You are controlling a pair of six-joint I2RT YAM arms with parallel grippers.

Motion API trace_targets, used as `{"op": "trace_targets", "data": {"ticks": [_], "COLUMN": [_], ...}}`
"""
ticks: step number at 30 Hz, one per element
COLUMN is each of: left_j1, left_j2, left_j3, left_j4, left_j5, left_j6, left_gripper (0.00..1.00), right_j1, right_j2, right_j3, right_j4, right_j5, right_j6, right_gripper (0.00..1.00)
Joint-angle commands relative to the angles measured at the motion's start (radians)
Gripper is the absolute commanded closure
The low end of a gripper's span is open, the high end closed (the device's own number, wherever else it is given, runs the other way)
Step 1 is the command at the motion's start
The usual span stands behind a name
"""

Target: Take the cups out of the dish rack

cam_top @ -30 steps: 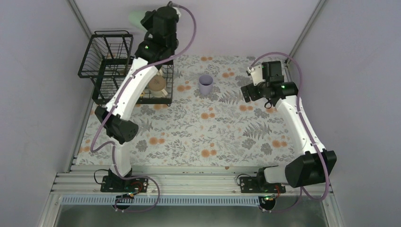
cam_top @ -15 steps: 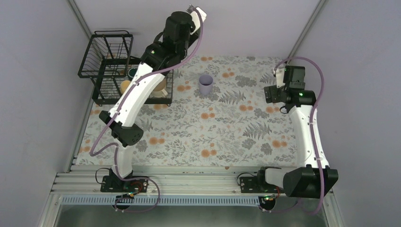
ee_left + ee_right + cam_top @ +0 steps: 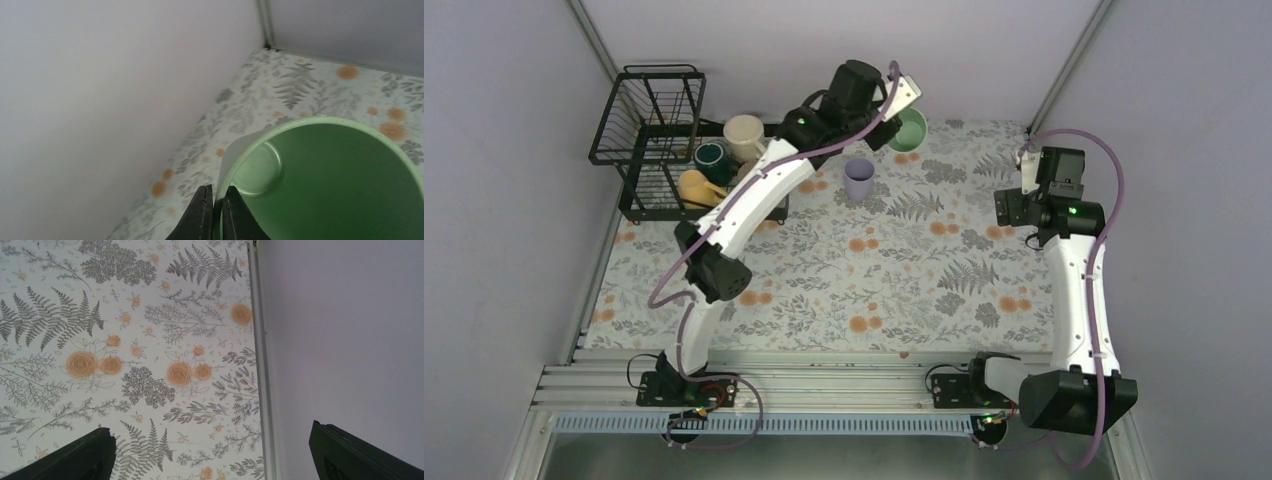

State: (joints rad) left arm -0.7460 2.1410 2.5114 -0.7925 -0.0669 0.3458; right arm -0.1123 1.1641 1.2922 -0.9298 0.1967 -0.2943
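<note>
My left gripper [image 3: 216, 192] is shut on the rim of a mint-green cup [image 3: 330, 185], one finger inside and one outside. In the top view this green cup [image 3: 910, 130] hangs near the back wall, right of a lavender cup [image 3: 859, 180] that stands upright on the mat. The black wire dish rack [image 3: 649, 72] sits at the back left. It holds a cream mug [image 3: 744, 135], a dark teal mug [image 3: 713, 155] and a yellow mug [image 3: 694, 187]. My right gripper [image 3: 210, 455] is open and empty over the mat's right edge.
The floral mat [image 3: 874, 280] covers the table. Grey walls close in the left, back and right, with a metal post [image 3: 260, 340] along the right edge. The left arm's white link [image 3: 754, 195] reaches across the rack's right end.
My left arm swung right from above the rack to the back middle with the green cup, uncovering the mugs in the rack. My right arm drew back toward the right wall.
</note>
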Motion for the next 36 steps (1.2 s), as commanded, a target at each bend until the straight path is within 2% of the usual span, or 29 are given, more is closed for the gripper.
{"op": "trace_targets", "data": {"ticks": [1,10,36], "left_j1": [-0.013,-0.017,0.020], "left_j2": [0.107,0.322,0.446], "left_j3": [0.073,0.152,0.109], "left_j4": [0.044,0.048,0.077], "left_j5": [0.125,0.173,0.093], "left_j6": [-0.035,-0.013,0.041], "left_gripper": [0.97,0.97,0.97], "right_j1": [-0.010,-0.011,-0.011], "right_j2": [-0.026,-0.008,-0.014], "right_j3": [0.000,-0.029,-0.096], "right_j4": [-0.038,-0.025,0.010], "right_j5": [-0.004,-0.030,-0.080], "right_j6": [0.008,0.015,0.017], "right_gripper": [0.00,0.00,0.00]}}
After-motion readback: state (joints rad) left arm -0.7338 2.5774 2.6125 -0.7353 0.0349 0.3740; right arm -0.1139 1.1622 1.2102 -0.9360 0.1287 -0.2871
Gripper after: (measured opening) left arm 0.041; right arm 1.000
